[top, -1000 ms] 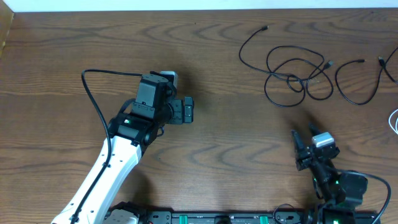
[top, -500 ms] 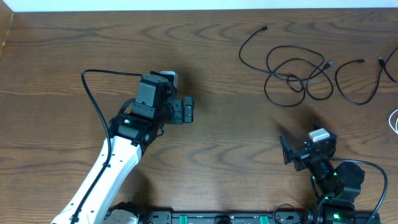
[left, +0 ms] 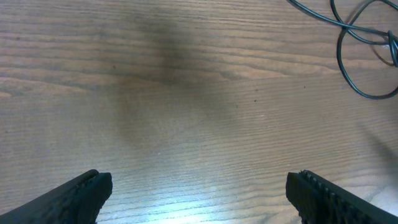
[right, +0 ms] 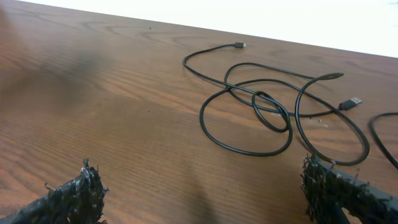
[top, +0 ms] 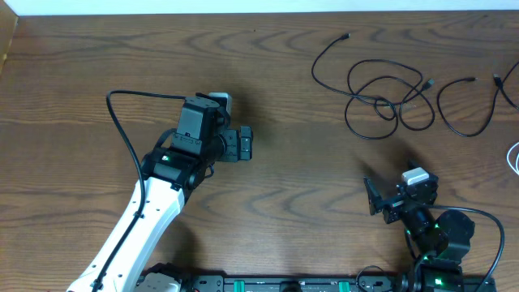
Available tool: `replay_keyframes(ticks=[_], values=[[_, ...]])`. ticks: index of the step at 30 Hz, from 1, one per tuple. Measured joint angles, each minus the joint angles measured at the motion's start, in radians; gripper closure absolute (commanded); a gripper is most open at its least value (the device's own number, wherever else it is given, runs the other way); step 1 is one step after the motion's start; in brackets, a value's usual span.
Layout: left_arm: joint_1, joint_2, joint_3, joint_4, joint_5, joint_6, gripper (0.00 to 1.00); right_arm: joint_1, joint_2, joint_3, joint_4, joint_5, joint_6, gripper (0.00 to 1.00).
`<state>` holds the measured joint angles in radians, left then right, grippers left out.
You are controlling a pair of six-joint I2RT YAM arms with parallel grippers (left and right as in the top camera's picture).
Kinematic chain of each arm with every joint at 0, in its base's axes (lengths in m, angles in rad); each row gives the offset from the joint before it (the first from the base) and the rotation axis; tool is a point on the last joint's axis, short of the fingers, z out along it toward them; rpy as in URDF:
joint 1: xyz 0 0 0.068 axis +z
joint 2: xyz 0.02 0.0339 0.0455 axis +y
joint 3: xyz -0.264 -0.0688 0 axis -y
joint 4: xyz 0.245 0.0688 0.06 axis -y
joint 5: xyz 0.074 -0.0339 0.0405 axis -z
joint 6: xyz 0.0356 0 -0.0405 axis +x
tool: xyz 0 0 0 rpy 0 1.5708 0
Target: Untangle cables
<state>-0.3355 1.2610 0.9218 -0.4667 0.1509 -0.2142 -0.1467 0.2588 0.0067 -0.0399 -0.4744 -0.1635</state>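
The cables lie at the table's far right: a tangled black loop (top: 381, 97), a second black cord (top: 466, 109) beside it, and a white one (top: 514, 158) at the right edge. My right gripper (top: 389, 197) sits low on the near side of them, open and empty. In the right wrist view the black tangle (right: 261, 112) lies ahead of my spread right gripper (right: 205, 193), apart from it. My left gripper (top: 243, 143) hovers mid-table, open, holding nothing. The left wrist view shows my left gripper (left: 199, 193) over bare wood, with a cable loop (left: 357, 43) at the upper right.
The left arm's own thick black wire (top: 122, 122) arcs over the table's left half. A black base rail (top: 284, 284) runs along the near edge. A pale wall strip (top: 243, 6) borders the far edge of the wooden table (top: 308, 186).
My right gripper has spread its jaws wide and turned, shifting slightly back toward the near edge. The left arm and the cables have not moved.
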Motion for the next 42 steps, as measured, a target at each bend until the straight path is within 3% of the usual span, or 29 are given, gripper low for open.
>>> replay_keyframes(ticks=[14, 26, 36, 42], values=[[0.000, 0.000, 0.000, 0.000, 0.000, 0.000, 0.03, 0.000, -0.019, 0.000, 0.000, 0.001, 0.001, 0.01], [0.000, 0.000, 0.000, 0.000, 0.000, 0.000, 0.03, 0.003, -0.164, 0.000, -0.001, 0.000, 0.002, 0.01], [0.000, 0.000, 0.000, 0.000, 0.000, 0.000, 0.03, 0.052, -0.246, 0.000, 0.000, 0.011, 0.002, 0.01], [0.000, 0.000, 0.000, 0.000, 0.000, 0.000, 0.03, 0.136, -0.247, 0.000, -0.004, 0.120, 0.011, 0.01]])
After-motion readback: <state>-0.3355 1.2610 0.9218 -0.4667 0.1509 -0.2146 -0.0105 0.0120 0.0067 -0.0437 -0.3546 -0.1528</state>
